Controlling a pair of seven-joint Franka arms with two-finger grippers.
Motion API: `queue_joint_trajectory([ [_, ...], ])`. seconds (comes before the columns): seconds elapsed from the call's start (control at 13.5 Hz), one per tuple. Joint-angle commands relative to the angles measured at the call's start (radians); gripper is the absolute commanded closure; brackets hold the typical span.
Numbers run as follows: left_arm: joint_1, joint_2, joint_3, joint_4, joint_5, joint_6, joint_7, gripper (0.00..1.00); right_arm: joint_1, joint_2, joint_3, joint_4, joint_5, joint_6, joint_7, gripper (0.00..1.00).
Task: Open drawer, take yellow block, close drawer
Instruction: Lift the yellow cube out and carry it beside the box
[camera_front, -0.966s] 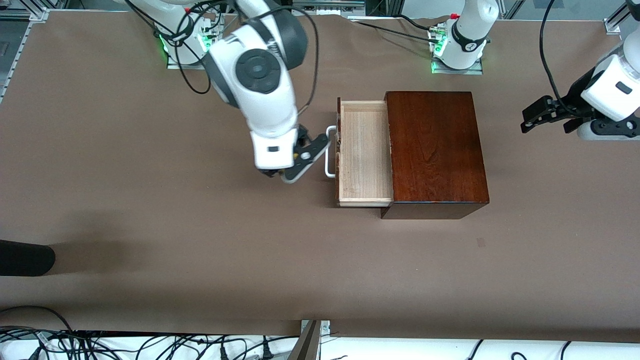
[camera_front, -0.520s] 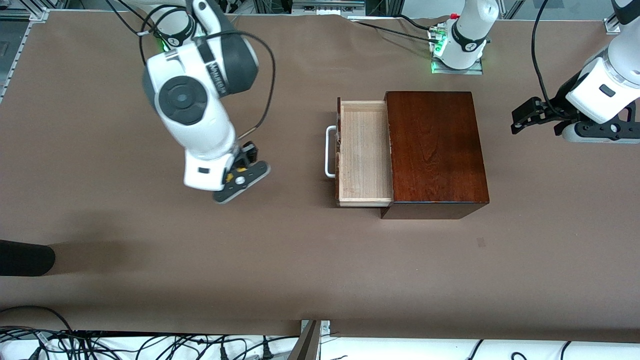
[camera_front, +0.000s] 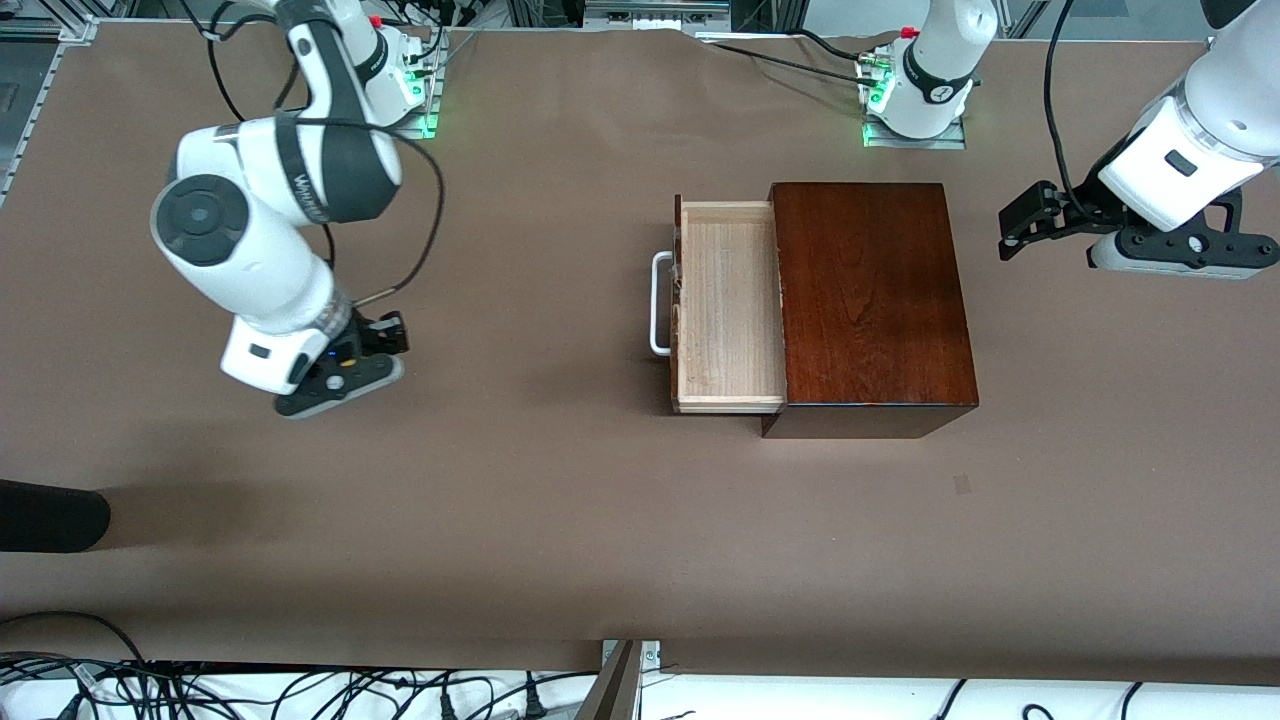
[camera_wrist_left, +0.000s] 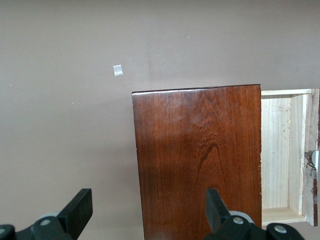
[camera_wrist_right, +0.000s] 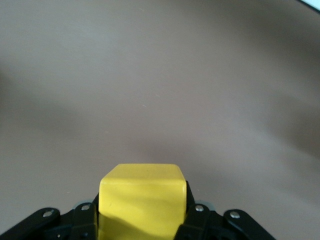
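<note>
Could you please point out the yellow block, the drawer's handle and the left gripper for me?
yellow block (camera_wrist_right: 142, 200): right wrist view, on its front face, between the right gripper's fingers.
drawer's handle (camera_front: 657, 304): front view, on the white bar.
left gripper (camera_wrist_left: 145, 210): left wrist view, midway between its open fingertips.

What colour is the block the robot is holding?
Bright yellow. The block, pinched in the right gripper, shows best in the right wrist view.
</note>
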Motion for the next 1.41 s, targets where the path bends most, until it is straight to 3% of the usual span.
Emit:
queue_joint_trajectory([
  [0.0,0.001,0.018,0.000,0.040,-0.008,-0.027,-0.004,0.00,0.013,-0.125,-0.058,-0.234,0.014,0.132,0.018,0.95],
  [0.45,0.000,0.049,-0.059,0.069,-0.004,-0.038,-0.088,0.00,0.012,-0.161,-0.182,-0.455,0.020,0.364,0.018,0.95],
  [0.67,-0.021,0.115,-0.099,0.131,-0.008,-0.040,-0.194,0.00,0.010,-0.136,-0.196,-0.543,0.061,0.506,0.018,0.95],
  [1.04,-0.195,0.220,-0.109,0.172,-0.013,-0.035,-0.493,0.00,-0.014,-0.049,-0.207,-0.562,0.192,0.594,-0.001,0.95],
  [1.19,-0.268,0.298,-0.107,0.249,-0.012,-0.035,-0.640,0.00,-0.017,-0.015,-0.205,-0.562,0.230,0.634,-0.031,0.95],
  [1.34,-0.336,0.357,-0.104,0.294,-0.012,-0.027,-0.758,0.00,-0.023,0.014,-0.205,-0.559,0.323,0.645,-0.109,0.95],
])
